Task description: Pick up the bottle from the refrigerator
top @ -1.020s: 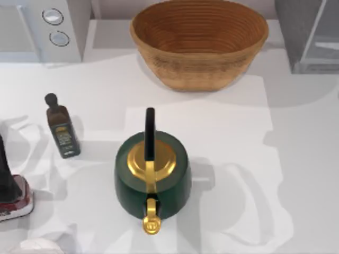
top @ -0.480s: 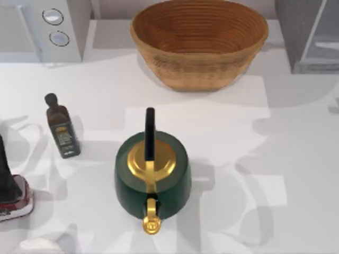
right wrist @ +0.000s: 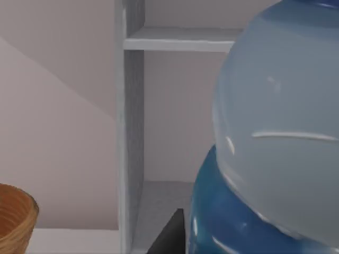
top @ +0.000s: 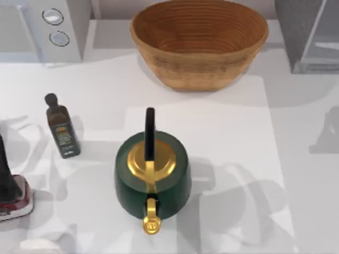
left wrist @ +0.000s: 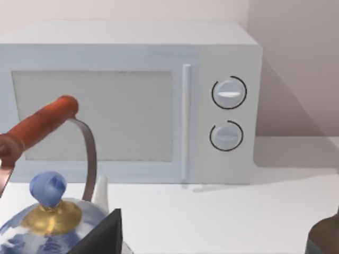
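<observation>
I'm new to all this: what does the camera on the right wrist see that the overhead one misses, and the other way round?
The right wrist view adds the pale blue bottle with its bright blue cap, looming very close, and a shelf inside the open refrigerator behind it. The top view adds the green kettle mid-table, the dark olive bottle at the left, and the white appliance with two knobs. Both share the woven basket and the refrigerator, which stands at the table's far right.
</observation>
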Available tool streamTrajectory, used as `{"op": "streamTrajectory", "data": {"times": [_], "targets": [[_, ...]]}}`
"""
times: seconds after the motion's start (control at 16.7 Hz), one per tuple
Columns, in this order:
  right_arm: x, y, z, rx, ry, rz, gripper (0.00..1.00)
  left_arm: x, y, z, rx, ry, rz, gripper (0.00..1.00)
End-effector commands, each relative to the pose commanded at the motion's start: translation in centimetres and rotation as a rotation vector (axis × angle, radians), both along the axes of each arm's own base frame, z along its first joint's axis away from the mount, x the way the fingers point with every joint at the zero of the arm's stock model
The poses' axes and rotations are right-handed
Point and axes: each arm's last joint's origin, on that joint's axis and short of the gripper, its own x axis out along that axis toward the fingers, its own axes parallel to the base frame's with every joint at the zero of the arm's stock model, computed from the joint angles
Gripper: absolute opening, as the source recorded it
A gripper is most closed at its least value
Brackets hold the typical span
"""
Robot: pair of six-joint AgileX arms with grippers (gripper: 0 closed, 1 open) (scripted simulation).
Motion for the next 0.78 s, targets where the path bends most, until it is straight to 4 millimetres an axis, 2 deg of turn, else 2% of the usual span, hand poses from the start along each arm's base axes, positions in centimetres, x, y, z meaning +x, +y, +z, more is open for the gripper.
{"op": "streamTrajectory", "data": {"times": [0.12,0.3,0.54,0.78], "targets": [[-2.7,0.7,-1.2,0.005,-0.019,0.000,0.00,0.0,0.0,0.0,0.000,0.000,0.000,1.00],[-4.8,1.3,-4.2,0.018,0.010,-0.004,0.00,0.0,0.0,0.0,0.000,0.000,0.000,1.00],[-5.6,1.6,-7.5,0.026,0.078,-0.002,0.00,0.0,0.0,0.0,0.000,0.000,0.000,1.00],[-5.7,1.7,-8.0,0.026,0.091,-0.001,0.00,0.0,0.0,0.0,0.000,0.000,0.000,1.00]]}}
